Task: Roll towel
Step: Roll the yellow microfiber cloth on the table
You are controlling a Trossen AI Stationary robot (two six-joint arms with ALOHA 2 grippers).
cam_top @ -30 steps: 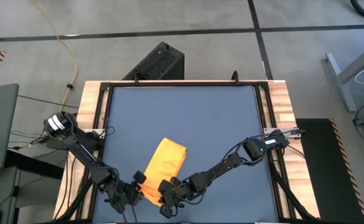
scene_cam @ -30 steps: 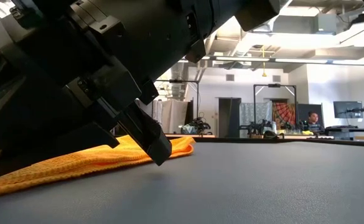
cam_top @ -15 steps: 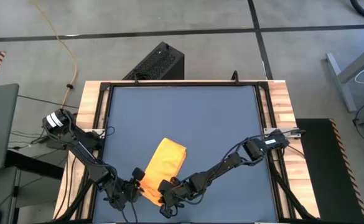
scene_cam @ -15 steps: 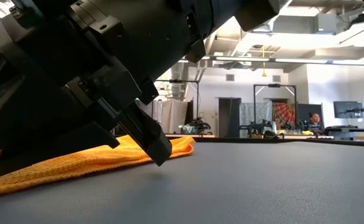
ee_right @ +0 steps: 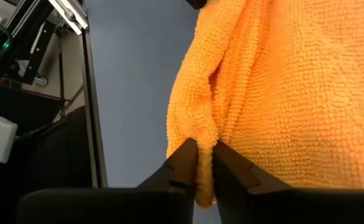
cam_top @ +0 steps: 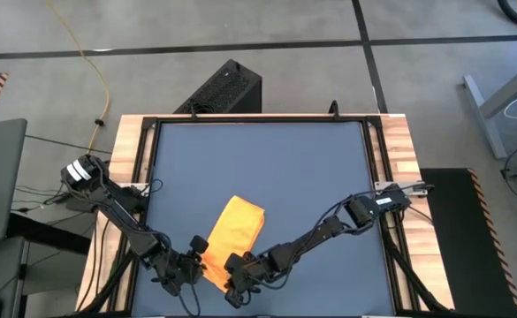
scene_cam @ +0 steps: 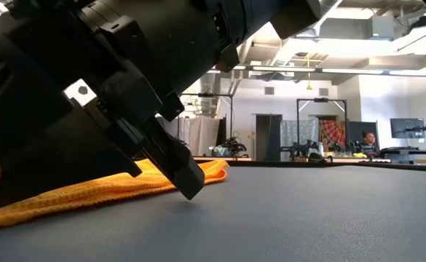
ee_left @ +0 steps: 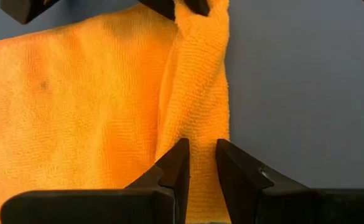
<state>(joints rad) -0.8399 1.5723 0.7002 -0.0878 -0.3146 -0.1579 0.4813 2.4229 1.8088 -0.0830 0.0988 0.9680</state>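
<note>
Near the front edge of the blue-grey tabletop (cam_top: 267, 168), the yellow-orange towel (cam_top: 231, 231) lies as a long folded strip, slanting from the table's middle down toward the two grippers. Both claws meet at its near end. The left gripper (cam_top: 190, 261) sits at the towel's left near corner; its wrist view shows a raised fold of the towel (ee_left: 197, 112) running between the two dark fingers (ee_left: 175, 167), which stand narrowly apart with cloth loose beneath the gap. The right gripper (cam_top: 234, 276) is at the near edge just beside it, on the right; its wrist view shows its fingers (ee_right: 185, 163) clenched on a bunched ridge of towel (ee_right: 201, 163), the cloth squeezed into a thin pleat between the tips. From table height, a dark finger (scene_cam: 180, 169) points down to the tabletop right in front of the towel (scene_cam: 81, 193), which rests flat and low behind it, its far end slightly thicker.
</note>
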